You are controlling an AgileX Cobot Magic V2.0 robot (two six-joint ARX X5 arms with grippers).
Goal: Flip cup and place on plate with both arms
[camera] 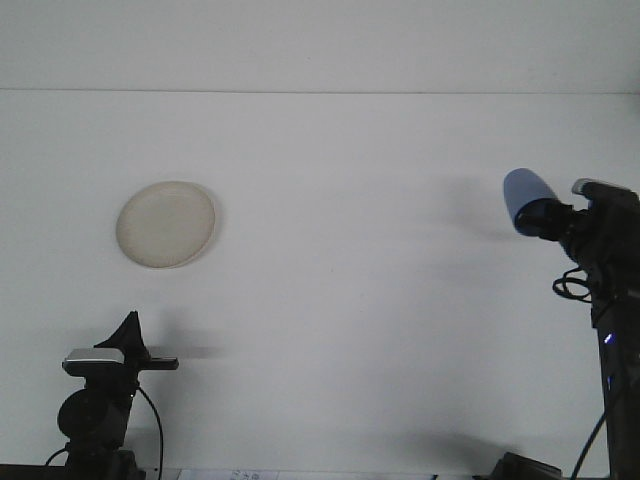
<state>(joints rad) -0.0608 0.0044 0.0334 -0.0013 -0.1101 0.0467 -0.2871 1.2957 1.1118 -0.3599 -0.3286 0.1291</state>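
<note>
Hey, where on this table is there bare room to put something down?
Most of it is bare: the wide middle between the plate on the left and the blue cup held up by the right gripper, plus the strip behind them. The near left corner is taken by the left gripper.

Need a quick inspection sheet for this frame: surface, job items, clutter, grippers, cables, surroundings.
Surface: white table, bare apart from the plate; soft shadows under the raised arm.
Job's things: blue cup lifted off the table, tilted up-left, held at the right side. Cream plate lies flat at left, nothing on it.
Clutter: nothing seen.
Grippers: right gripper shut on the cup's end. Left gripper low at near left, holding nothing; finger state not readable.
Cables: black cable loops by the left arm base; another hangs at the right wrist.
Surroundings: plain white wall behind the table.
</note>
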